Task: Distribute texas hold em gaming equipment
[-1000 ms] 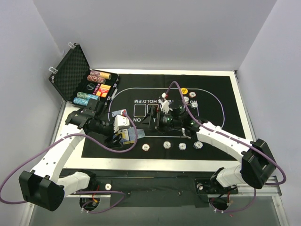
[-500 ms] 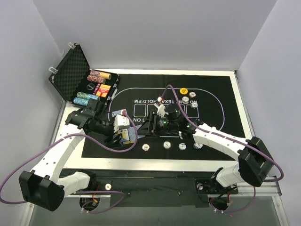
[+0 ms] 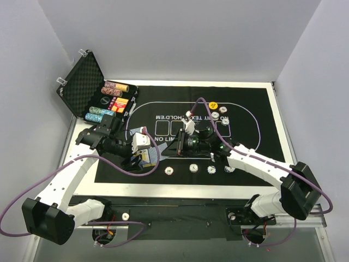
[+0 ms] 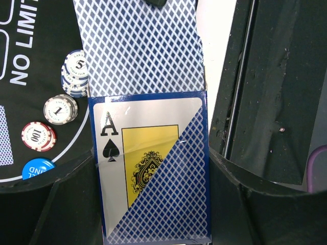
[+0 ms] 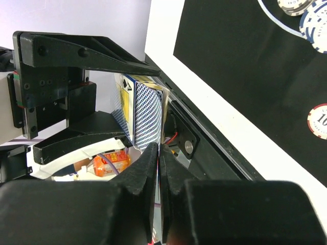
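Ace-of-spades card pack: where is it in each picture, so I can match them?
Top external: card pack left of centre, over the mat's near-left part.
Left wrist: pack fills the centre in the left gripper, playing card sticking out above.
Right wrist: pack upper centre, past the right gripper shut on that card.
Shared landmark: poker chips on the mat.

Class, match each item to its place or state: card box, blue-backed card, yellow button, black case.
1 card box
2 blue-backed card
3 yellow button
4 black case

a far half of the mat
b lid open, by the mat's far left corner
c gripped by the left hand
d pinched by the right hand

Pairs: 1-c, 2-d, 3-a, 4-b
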Tool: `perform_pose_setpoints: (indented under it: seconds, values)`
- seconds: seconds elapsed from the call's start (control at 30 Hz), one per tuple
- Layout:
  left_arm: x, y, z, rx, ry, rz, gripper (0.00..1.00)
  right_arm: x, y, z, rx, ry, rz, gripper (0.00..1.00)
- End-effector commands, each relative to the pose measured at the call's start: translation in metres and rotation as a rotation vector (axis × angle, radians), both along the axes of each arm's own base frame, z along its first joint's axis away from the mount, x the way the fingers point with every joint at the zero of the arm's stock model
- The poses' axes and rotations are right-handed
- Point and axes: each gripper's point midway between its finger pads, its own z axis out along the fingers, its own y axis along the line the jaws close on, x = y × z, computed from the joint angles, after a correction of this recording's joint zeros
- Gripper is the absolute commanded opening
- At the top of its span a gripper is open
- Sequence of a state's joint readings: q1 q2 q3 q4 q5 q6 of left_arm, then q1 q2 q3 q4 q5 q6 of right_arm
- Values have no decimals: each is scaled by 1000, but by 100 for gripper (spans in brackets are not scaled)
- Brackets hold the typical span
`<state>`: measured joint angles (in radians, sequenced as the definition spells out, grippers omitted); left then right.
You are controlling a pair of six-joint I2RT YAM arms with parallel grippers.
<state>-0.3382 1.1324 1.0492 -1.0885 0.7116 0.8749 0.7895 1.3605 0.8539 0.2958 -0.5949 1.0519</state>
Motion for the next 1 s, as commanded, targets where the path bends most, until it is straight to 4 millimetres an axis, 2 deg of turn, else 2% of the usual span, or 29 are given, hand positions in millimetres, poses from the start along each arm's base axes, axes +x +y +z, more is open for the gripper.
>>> perform_pose_setpoints:
  seconds: [0.0, 0.1, 0.23, 0.43, 0.53, 0.57, 0.6, 0.63, 0.67, 0.7, 0.73, 0.77, 0.8, 0.83, 0.87, 0.9, 0.93, 0.97]
  values:
    - [5, -9, 18, -70, -62, -17, 0, 5, -13, 14, 30, -40, -28, 0]
    - [5, -9, 20, -75, -65, -20, 0, 8, -21, 15, 30, -41, -46, 0]
    - [5, -9, 18, -73, -59, -19, 0, 18, -36, 27, 60, -53, -86, 0]
    - [5, -9, 19, -74, -63, -17, 0, 50, -59, 55, 133, -70, -174, 0]
    - [6, -10, 19, -75, -62, -18, 0, 85, -82, 63, 138, -77, -259, 0]
    - [6, -10, 18, -73, -60, -16, 0, 106, -96, 57, 128, -65, -312, 0]
    - [7, -10, 18, -74, -60, -18, 0, 120, -103, 64, 136, -77, -340, 0]
    - [7, -10, 19, -75, -61, -18, 0, 141, -114, 50, 121, -45, -376, 0]
    - [8, -11, 19, -76, -61, -18, 0, 157, -120, 58, 128, -67, -395, 0]
    - [8, -11, 19, -76, -56, -18, 0, 179, -131, 38, 85, -40, -430, 0]
    - [10, -12, 21, -81, -61, -20, 0, 195, -135, 44, 73, -61, -448, 0]
    - [10, -12, 22, -82, -61, -20, 0, 216, -144, 12, 9, -4, -477, 0]
    - [11, -13, 23, -86, -58, -19, 0, 236, -145, 18, 11, -23, -487, 0]
    - [12, -14, 23, -86, -58, -18, 0, 255, -153, -14, -33, 36, -516, 0]
    - [13, -14, 24, -88, -58, -17, 0, 276, -156, -9, -41, 15, -532, 0]
    - [14, -15, 26, -91, -62, -18, 0, 291, -164, -47, -100, 77, -564, 0]
    - [15, -15, 28, -90, -64, -18, 0, 310, -164, -37, -92, 45, -575, 0]
    - [16, -15, 28, -87, -65, -18, 0, 319, -168, -71, -147, 102, -586, 0]
